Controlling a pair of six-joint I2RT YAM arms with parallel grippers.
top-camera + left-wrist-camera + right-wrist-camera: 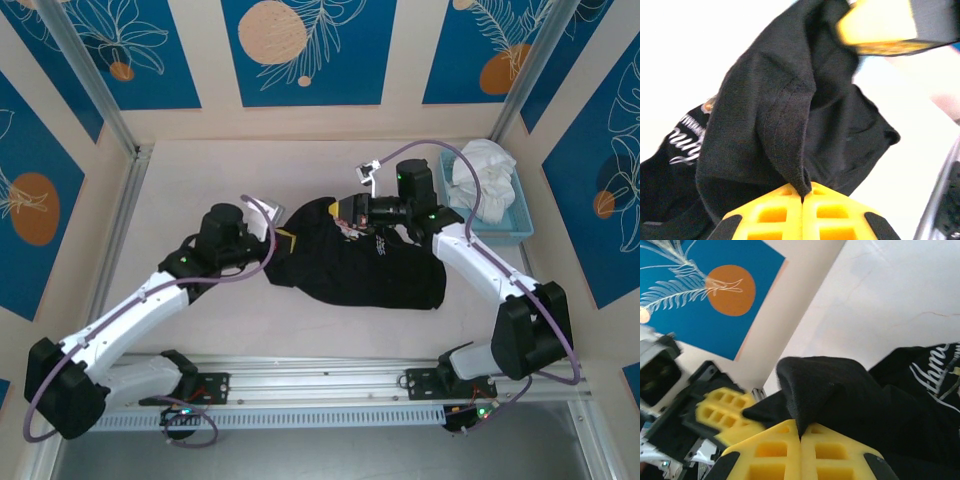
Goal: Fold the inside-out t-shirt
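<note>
Seemingly marbled table [200, 170], t-shirt [370, 275]; blue-panelled walls [300, 45].

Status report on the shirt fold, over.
Left gripper shut on black cloth t-shirt, pinching a seamed fold. Right gripper shut on it too. Shirt bunched mid-table. Blue basket of white cloth far right, apart from shirt.

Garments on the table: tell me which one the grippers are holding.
The black t-shirt, pinched by both the left gripper and right gripper; the white garment sits untouched in the blue bin.
</note>
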